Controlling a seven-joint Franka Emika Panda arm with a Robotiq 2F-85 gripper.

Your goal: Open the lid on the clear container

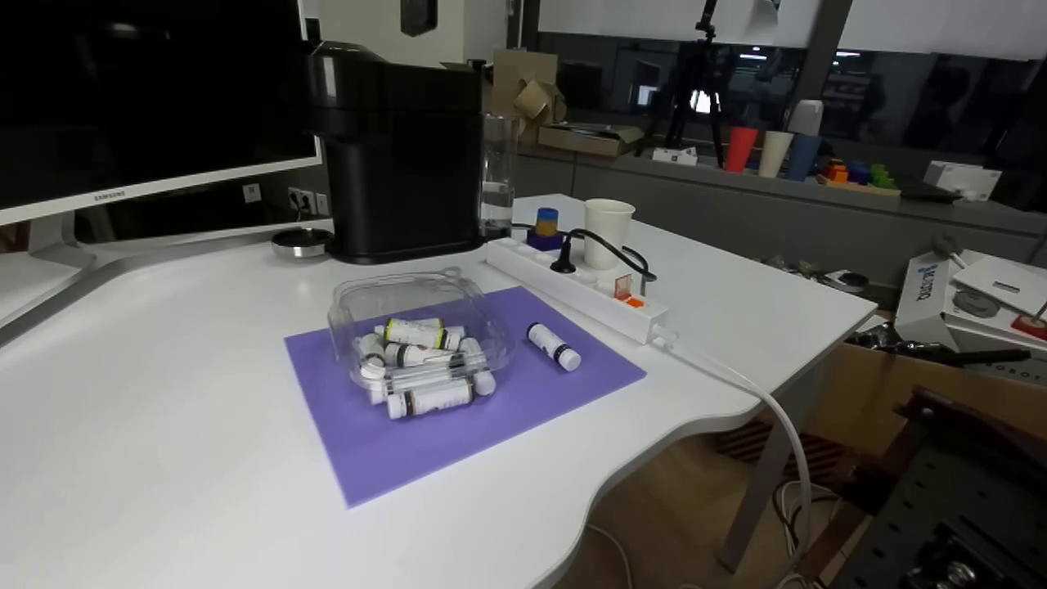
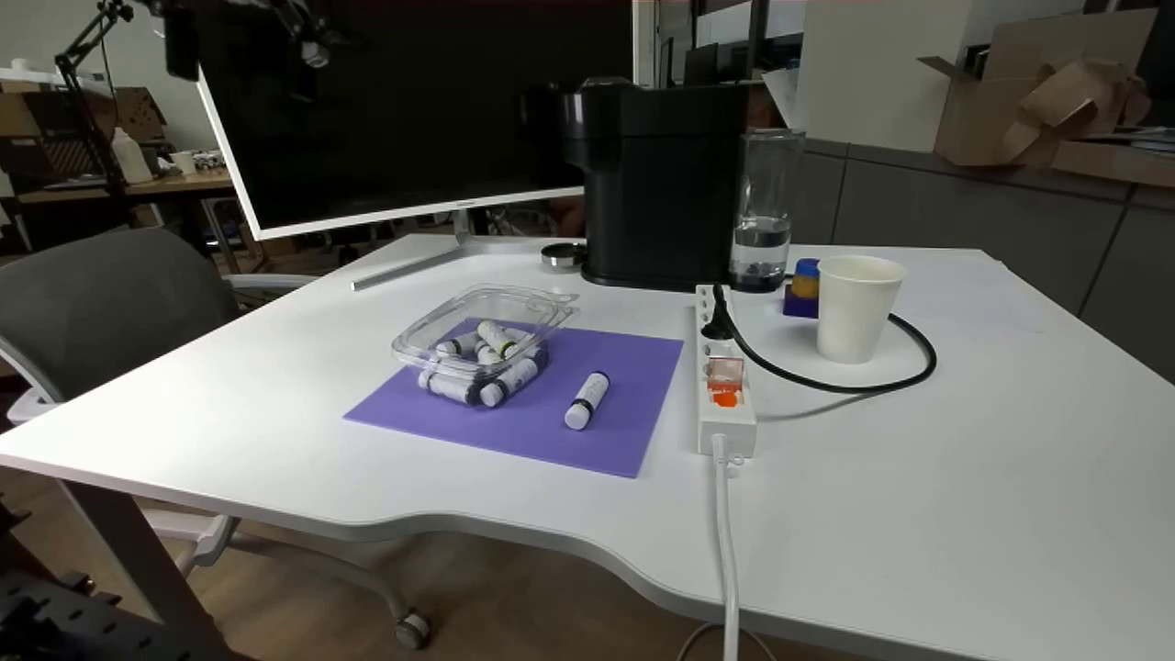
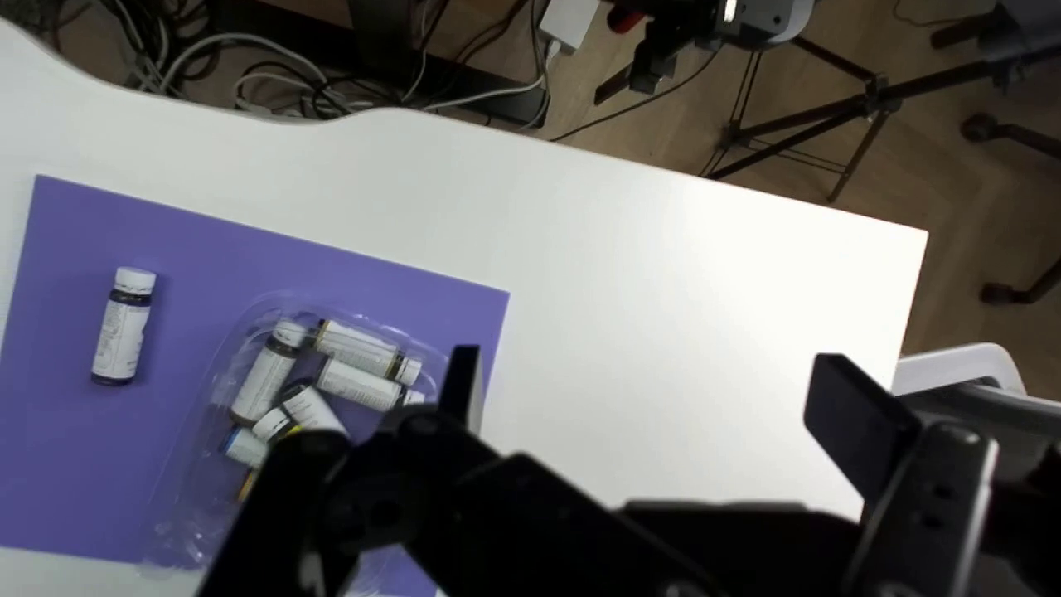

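The clear container stands on the purple mat with several small white-labelled bottles inside; it shows in both exterior views. The thin lid appears to lie over its top, but its edges are hard to tell from the container. A small tab shows at the rim in both exterior views. In the wrist view my gripper is open and empty, fingers wide apart. The container is at the lower left there, partly hidden by the left finger. In an exterior view the gripper hangs high at the upper left.
One loose bottle lies on the purple mat beside the container. A power strip, a paper cup and a black machine stand beyond. A monitor is behind. The table edge curves near the mat.
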